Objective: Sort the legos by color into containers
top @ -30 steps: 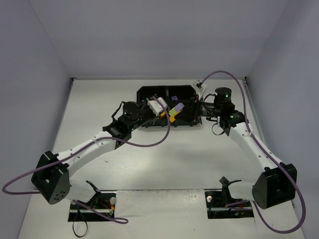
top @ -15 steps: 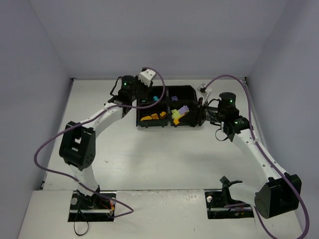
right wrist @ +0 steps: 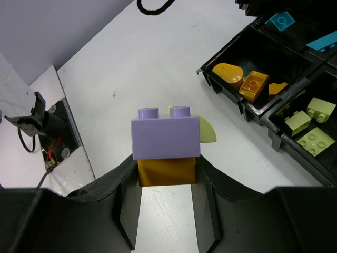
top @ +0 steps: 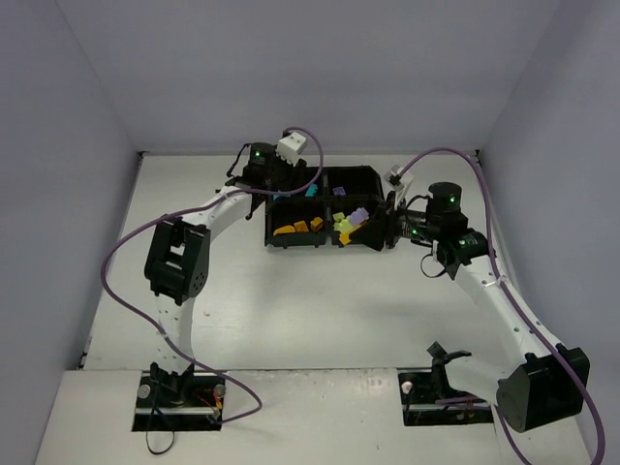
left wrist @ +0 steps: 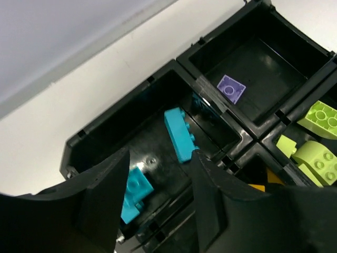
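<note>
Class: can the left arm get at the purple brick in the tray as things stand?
Probably yes: the left gripper hangs open over the neighbouring compartment, and nothing covers the purple brick.

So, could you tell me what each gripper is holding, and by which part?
The right gripper pinches the sides of an orange brick with a purple brick stacked on top; the left gripper holds nothing.

Glossy black plastic tray (left wrist: 131, 113), smooth plastic legos (left wrist: 179, 135) with a slight sheen, matt white table (top: 320, 310).
</note>
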